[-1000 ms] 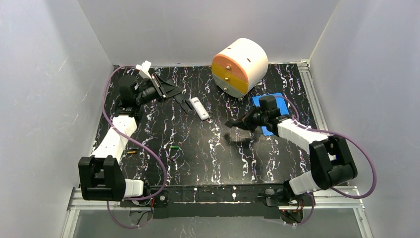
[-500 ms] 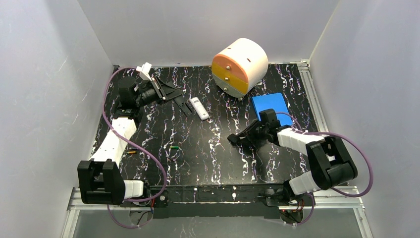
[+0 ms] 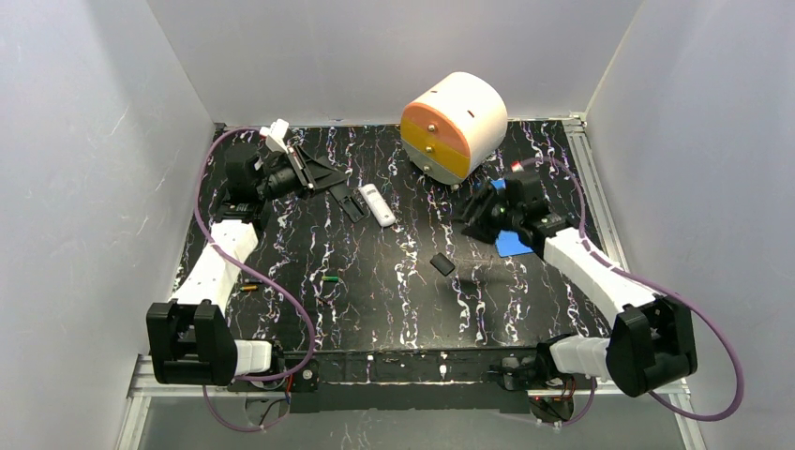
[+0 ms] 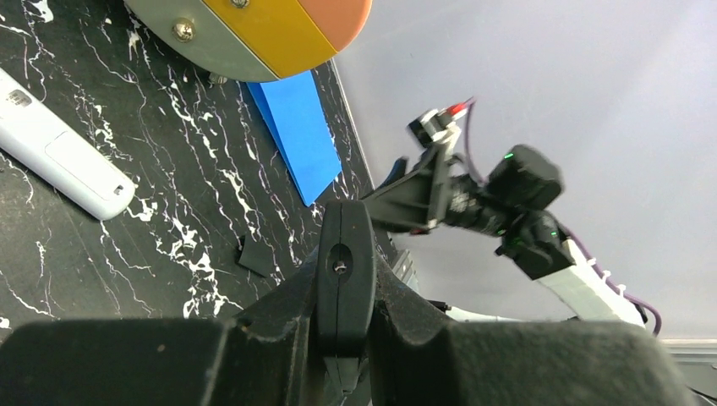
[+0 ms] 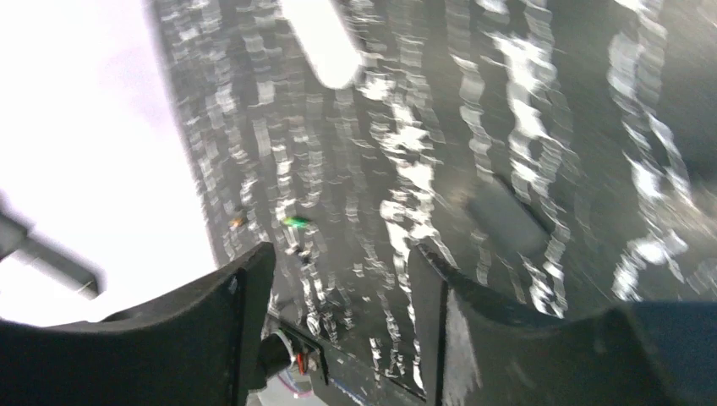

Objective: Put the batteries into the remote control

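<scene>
Two batteries lie unmoved near the left arm, the green battery point(image 3: 329, 278) and the orange battery point(image 3: 247, 287), well apart from the white remote point(image 3: 378, 204). The right gripper point(image 5: 338, 260), fingers spread and empty, has swung back over the blue pad point(image 3: 511, 246), and a black cover point(image 3: 442, 264) now lies bare on the table. The left gripper point(image 4: 345, 245) stays closed on a black remote control.

The white remote control point(image 3: 378, 204) lies flat and diagonal, toward the far side. A green battery point(image 3: 329, 278) lies on its side nearer, well apart from it. An orange-yellow battery point(image 3: 247, 288) lies further left.
</scene>
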`<action>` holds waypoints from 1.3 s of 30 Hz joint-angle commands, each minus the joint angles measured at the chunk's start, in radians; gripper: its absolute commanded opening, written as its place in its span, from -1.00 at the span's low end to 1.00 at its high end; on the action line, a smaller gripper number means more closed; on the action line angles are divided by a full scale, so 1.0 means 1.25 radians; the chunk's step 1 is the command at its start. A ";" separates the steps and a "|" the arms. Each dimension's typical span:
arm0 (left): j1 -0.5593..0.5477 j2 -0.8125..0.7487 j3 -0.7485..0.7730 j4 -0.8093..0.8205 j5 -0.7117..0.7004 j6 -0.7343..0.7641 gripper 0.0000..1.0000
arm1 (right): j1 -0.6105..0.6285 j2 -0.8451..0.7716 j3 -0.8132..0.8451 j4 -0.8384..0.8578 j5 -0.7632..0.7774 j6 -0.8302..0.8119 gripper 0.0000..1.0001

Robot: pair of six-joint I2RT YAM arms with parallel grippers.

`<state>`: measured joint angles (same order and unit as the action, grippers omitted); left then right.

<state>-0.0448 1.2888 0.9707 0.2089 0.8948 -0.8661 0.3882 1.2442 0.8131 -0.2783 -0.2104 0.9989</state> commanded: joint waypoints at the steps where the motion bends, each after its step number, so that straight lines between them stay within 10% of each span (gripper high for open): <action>1: -0.002 -0.015 0.029 -0.001 0.018 0.017 -1.00 | 0.030 0.029 0.143 0.157 -0.203 -0.198 0.40; 6: -0.003 -0.025 0.046 -0.001 0.059 0.032 -1.00 | 0.125 0.058 0.236 0.298 -0.256 -0.252 0.87; 20: -0.014 -0.047 0.097 0.034 0.245 0.071 -1.00 | 0.284 0.321 0.482 0.444 -0.531 -0.313 0.78; 25: -0.026 -0.033 0.104 0.127 0.287 0.012 -1.00 | 0.286 0.354 0.482 0.574 -0.569 -0.207 0.41; 31: -0.028 -0.034 0.103 0.193 0.245 -0.066 -0.82 | 0.285 0.408 0.440 0.914 -0.593 0.106 -0.59; 39: -0.028 -0.063 0.092 0.252 0.151 -0.166 -0.35 | 0.276 0.406 0.411 0.952 -0.481 0.132 -0.88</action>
<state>-0.0776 1.2602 1.0668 0.4526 1.1324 -1.0058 0.7406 1.7691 1.3437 0.7708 -0.8806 1.0985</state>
